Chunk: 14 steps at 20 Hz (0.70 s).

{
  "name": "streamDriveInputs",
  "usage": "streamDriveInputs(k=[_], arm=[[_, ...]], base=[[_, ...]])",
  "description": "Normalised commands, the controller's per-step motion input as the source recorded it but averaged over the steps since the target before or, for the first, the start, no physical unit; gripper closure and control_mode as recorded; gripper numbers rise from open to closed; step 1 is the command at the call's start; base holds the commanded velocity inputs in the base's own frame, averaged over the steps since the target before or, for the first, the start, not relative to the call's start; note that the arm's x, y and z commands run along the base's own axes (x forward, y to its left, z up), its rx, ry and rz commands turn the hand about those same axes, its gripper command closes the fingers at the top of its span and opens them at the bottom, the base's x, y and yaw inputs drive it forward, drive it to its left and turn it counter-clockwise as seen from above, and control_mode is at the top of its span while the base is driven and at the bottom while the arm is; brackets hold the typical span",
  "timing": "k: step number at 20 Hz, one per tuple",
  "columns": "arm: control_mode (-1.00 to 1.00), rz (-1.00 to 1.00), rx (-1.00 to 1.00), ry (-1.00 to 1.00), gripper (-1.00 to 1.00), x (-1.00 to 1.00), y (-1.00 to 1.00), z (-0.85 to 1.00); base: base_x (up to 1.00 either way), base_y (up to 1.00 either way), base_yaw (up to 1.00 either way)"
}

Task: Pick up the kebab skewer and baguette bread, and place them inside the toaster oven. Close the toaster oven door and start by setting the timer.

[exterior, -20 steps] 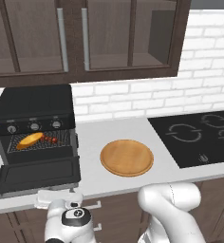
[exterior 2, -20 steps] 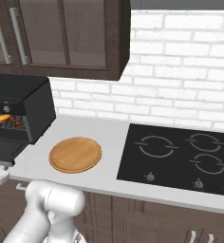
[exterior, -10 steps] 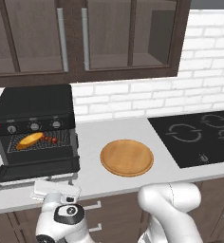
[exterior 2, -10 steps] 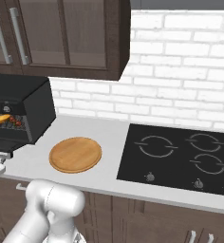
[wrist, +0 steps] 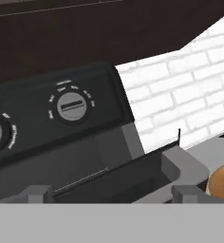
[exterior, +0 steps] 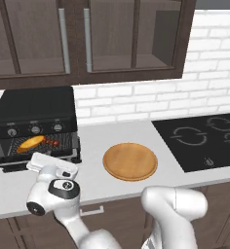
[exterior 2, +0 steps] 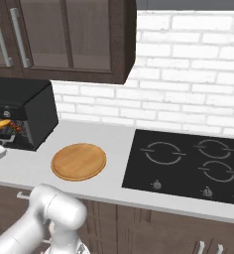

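With the baguette (exterior: 31, 144) and skewer (exterior: 51, 143) already on the rack inside the oven (exterior: 35, 122), the open, empty gripper (exterior: 51, 165) sits at the half-raised door (wrist: 128, 178), which next needs pushing fully shut.

Light grey counter (exterior: 92, 141) carries black toaster oven (exterior: 35, 121), round wooden plate (exterior: 130, 161), inset black cooktop (exterior: 202, 140).

One toaster oven (exterior: 34, 116), one baguette bread (exterior: 30, 144), one kebab skewer (exterior: 50, 143), one wooden plate (exterior: 130, 161)
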Motion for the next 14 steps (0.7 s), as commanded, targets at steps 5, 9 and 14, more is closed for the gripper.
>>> streamDriveInputs(k=[5, 9, 14], arm=[[-1.0, 0.0, 0.1, 0.0, -1.0, 0.8, -0.29, 0.39], [-1.0, 0.0, 0.04, 0.04, -1.0, 0.95, -0.26, 0.02], [-1.0, 0.0, 0.01, 0.03, -1.0, 1.0, -0.17, -0.05]], base=[[0.0, 0.0, 0.0], [0.0, 0.0, 0.0], [0.0, 0.0, 0.0]])
